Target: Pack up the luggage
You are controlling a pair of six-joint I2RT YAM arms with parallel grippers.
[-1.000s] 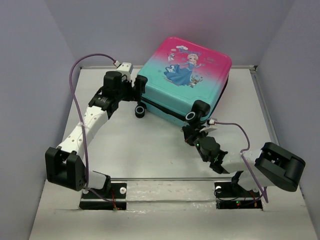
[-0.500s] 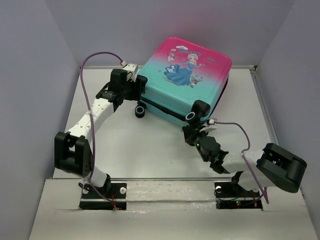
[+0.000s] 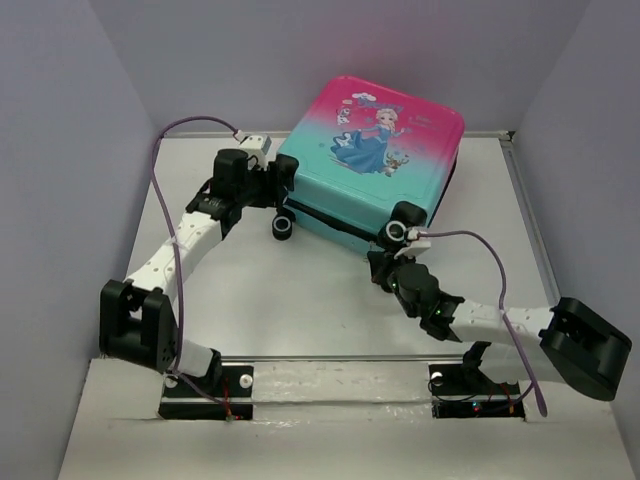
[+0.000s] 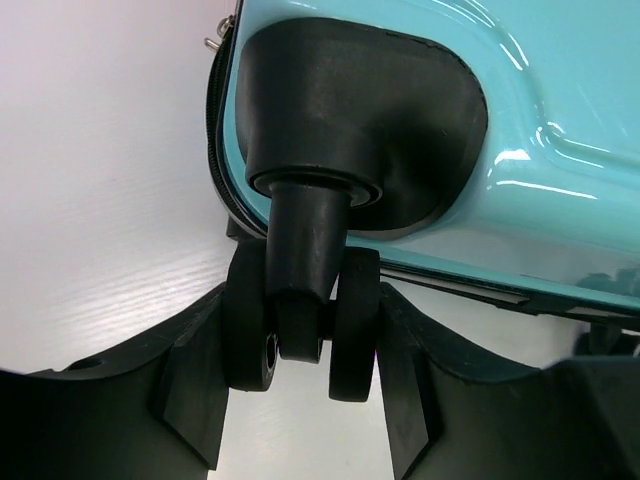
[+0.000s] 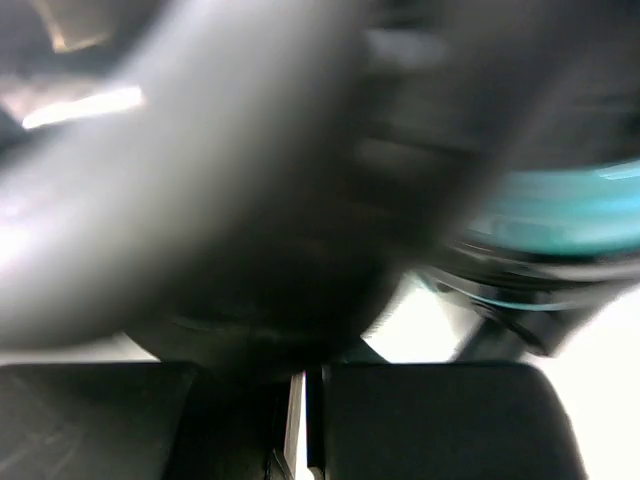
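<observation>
Luggage (image 3: 372,165) flat, lng axis near-far, teal end nr.

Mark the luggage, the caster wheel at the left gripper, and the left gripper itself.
luggage (image 3: 365,178), top external view, teal part of the lid.
caster wheel (image 4: 355,335), left wrist view, right-hand disc of the twin wheel.
left gripper (image 3: 283,190), top external view, midway between its fingertips.

The top external camera is looking down from above and behind the arm bases (image 3: 205,385), taking in the whole table (image 3: 300,300) and the luggage (image 3: 370,170) at its far side. The left wrist camera is peering between its fingers (image 4: 190,400), very close on a black twin wheel (image 4: 352,330) under the teal shell. The right wrist camera is sitting nearer still, blurring. All three are sharing the luggage's near edge.
</observation>
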